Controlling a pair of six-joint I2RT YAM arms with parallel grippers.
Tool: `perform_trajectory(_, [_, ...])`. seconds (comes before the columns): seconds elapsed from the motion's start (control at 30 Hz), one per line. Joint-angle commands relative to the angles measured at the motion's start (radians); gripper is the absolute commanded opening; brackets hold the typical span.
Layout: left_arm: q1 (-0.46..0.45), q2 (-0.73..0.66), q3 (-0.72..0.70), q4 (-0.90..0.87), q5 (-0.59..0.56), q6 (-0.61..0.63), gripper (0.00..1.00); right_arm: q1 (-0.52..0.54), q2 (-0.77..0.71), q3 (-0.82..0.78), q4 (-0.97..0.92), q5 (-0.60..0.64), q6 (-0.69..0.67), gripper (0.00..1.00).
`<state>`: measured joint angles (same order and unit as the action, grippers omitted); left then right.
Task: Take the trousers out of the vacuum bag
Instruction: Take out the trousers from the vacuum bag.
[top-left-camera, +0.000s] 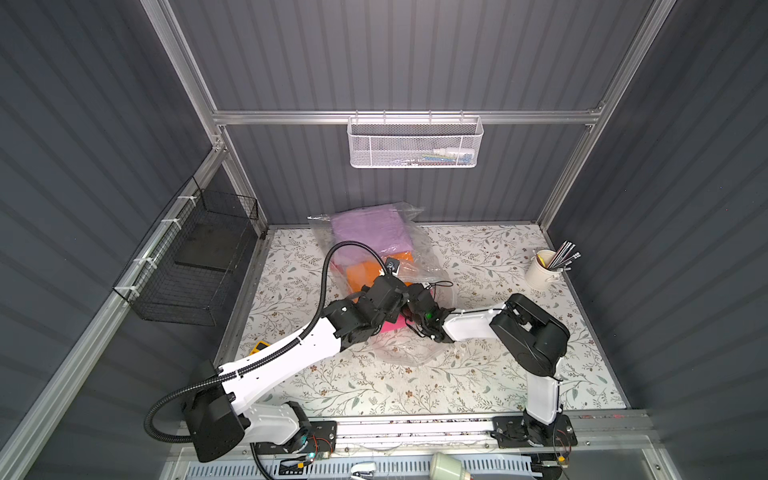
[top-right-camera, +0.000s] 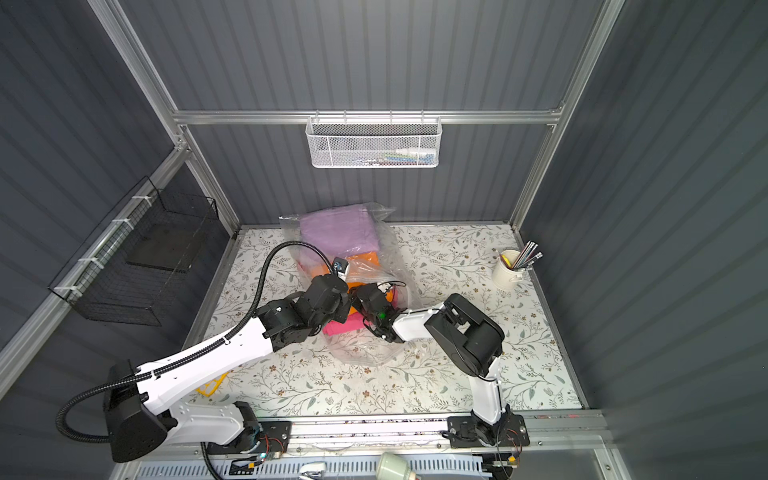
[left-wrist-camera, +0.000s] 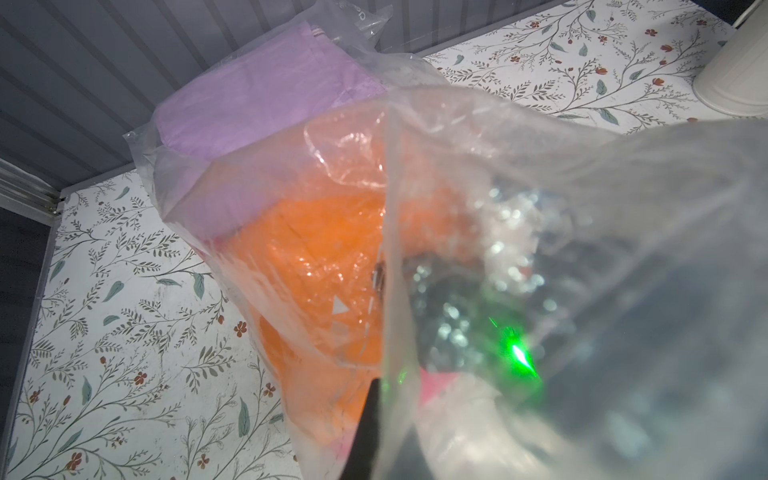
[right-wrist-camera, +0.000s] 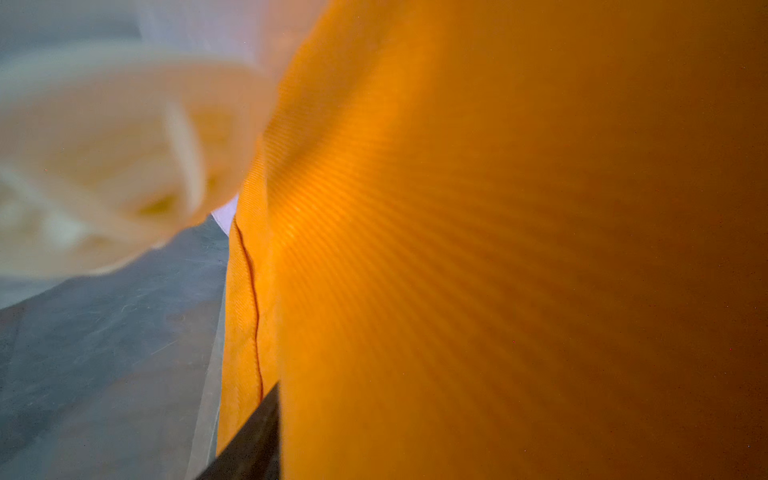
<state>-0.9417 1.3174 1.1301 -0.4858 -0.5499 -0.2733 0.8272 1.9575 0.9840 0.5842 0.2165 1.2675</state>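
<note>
Floral counter (top-left-camera: 478, 374), frame centre: vacuum bag (top-left-camera: 419, 253) holds lilac trousers (top-left-camera: 368, 230), orange trousers (top-left-camera: 361, 274) and pink trousers (top-left-camera: 392, 325). The left pincer (left-wrist-camera: 376, 411) is clamped on the bag film. The right pincer (top-left-camera: 415, 296) is inside against the orange pair, grip unclear.

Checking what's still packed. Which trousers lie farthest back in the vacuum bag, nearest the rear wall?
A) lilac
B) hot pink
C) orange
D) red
A: the lilac trousers fill the far end of the vacuum bag by the rear wall, with the orange trousers lying in front of them.
</note>
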Motion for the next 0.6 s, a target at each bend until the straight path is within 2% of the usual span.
perform_trajectory(0.0, [-0.002,-0.029,-0.007,-0.019,-0.025,-0.02,0.0,-0.026,0.025,0.028,0.064,-0.021,-0.029,0.17])
perform_trajectory(0.13, [-0.002,-0.032,-0.012,-0.017,-0.027,-0.025,0.0,-0.026,0.011,0.014,0.069,-0.04,-0.026,0.0])
perform_trajectory(0.57, [-0.001,-0.021,-0.038,-0.013,-0.058,-0.034,0.0,-0.022,-0.169,-0.04,0.039,-0.035,-0.069,0.0])
